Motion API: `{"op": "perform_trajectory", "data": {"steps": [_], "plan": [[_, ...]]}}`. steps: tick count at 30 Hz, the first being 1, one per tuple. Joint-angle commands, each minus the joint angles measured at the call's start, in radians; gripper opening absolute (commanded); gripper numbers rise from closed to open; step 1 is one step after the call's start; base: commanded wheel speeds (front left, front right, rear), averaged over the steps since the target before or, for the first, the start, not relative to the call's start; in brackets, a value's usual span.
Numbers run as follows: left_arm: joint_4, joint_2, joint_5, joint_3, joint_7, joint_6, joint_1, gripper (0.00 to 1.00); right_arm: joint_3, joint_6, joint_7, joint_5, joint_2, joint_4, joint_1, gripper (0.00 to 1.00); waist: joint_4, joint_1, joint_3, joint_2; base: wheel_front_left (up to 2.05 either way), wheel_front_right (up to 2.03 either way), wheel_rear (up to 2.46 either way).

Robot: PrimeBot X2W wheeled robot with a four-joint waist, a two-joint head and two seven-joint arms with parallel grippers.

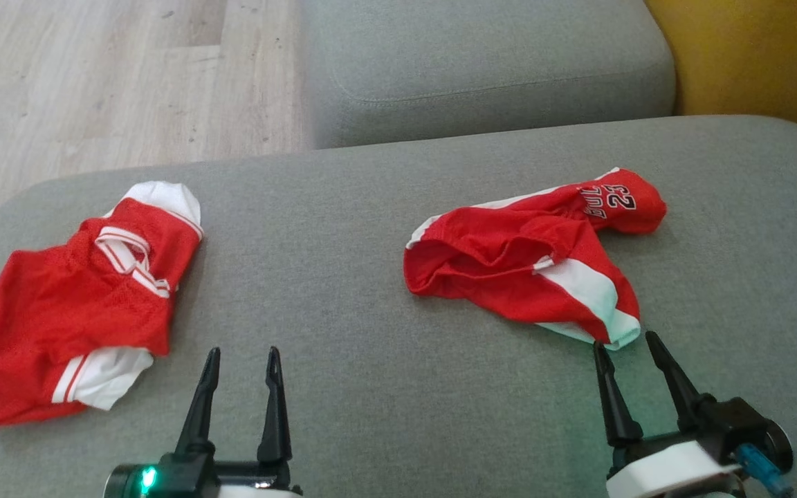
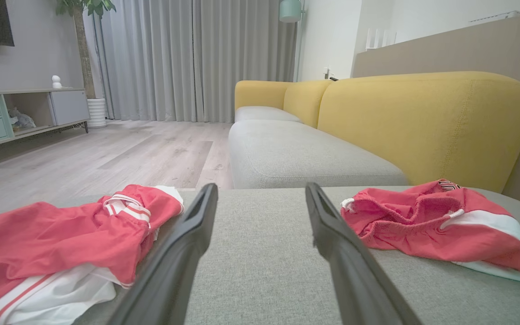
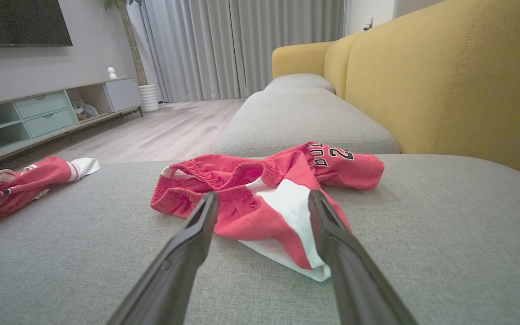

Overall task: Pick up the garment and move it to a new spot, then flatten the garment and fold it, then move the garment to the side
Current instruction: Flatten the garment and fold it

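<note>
On the left of a grey fabric sofa cushion [image 1: 343,277], the crumpled red mesh jersey with white sleeves [image 1: 73,304] is lying untouched. The left gripper [image 1: 243,353] and right gripper [image 1: 625,339] are hovering wide and empty, likely readying a pickup; red-and-white shorts [image 1: 509,263] are lying right.

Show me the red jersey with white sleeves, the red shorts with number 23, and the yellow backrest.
red jersey [image 1: 59,304], head view, red mesh body.
red shorts [image 3: 251,221], right wrist view, red front.
yellow backrest [image 2: 422,122], left wrist view, front face.
</note>
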Motion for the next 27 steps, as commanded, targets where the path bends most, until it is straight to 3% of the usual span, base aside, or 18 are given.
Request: {"op": "perform_trajectory", "data": {"steps": [1,8,14,21,27], "plan": [[-0.029,-0.003,0.010,0.023,-0.009,0.009,-0.019,1.00,0.027,-0.001,-0.004,0.002,-0.003,-0.033,-0.034,1.00,-0.007,0.0000,0.002,-0.0001,0.00,0.00,0.00],[-0.028,-0.003,0.017,0.022,-0.009,0.010,-0.024,1.00,0.042,-0.001,-0.004,0.005,-0.003,-0.050,-0.046,1.00,-0.056,0.0000,0.021,-0.0001,0.00,0.00,0.00],[-0.012,-0.003,0.042,-0.004,-0.009,-0.010,-0.069,1.00,0.073,-0.001,-0.004,0.005,-0.003,-0.068,-0.071,1.00,-0.151,0.0000,0.076,-0.0001,0.00,0.00,0.00],[0.080,-0.002,0.136,-0.082,-0.009,-0.075,-0.252,1.00,0.113,-0.001,-0.004,0.016,-0.003,-0.085,-0.144,1.00,-0.287,0.0000,0.194,-0.0001,0.00,0.00,0.00],[0.258,0.015,0.207,-0.153,-0.009,-0.131,-0.451,1.00,0.141,-0.001,-0.004,0.048,-0.003,-0.100,-0.192,1.00,-0.388,0.0000,0.285,-0.0001,0.00,0.00,0.00]]}}
